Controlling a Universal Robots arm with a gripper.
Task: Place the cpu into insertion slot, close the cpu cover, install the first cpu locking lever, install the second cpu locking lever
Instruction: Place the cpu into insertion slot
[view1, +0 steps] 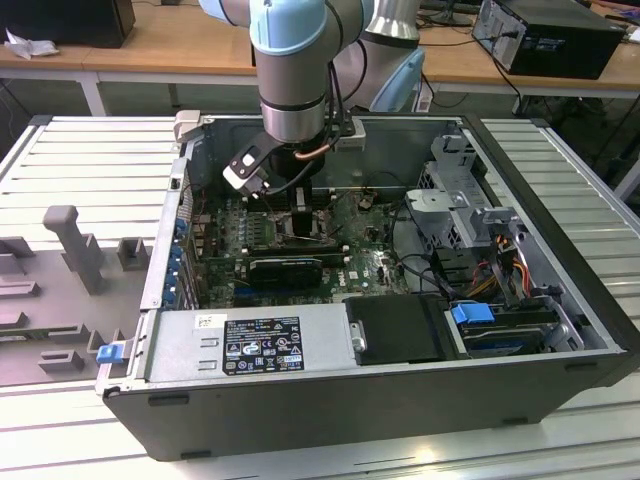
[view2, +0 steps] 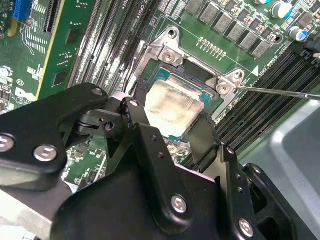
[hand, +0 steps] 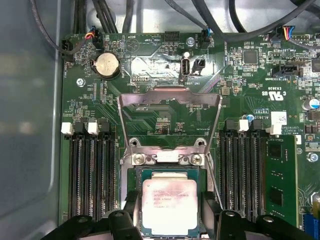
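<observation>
End effector (view2: 170, 120) is straddling the cpu (view2: 175, 102) at the insertion slot (view2: 197, 74), grip indiscernible.

Coin battery (hand: 106, 65) near memory slots (hand: 90, 170)

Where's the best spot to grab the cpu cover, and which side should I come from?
Take the cpu cover by its free cross-bar, the end opposite its hinge. The frame is swung open and that bar looks raised off the board, so come from above and pinch the thin metal through the window, clear of the cpu seated below.
</observation>
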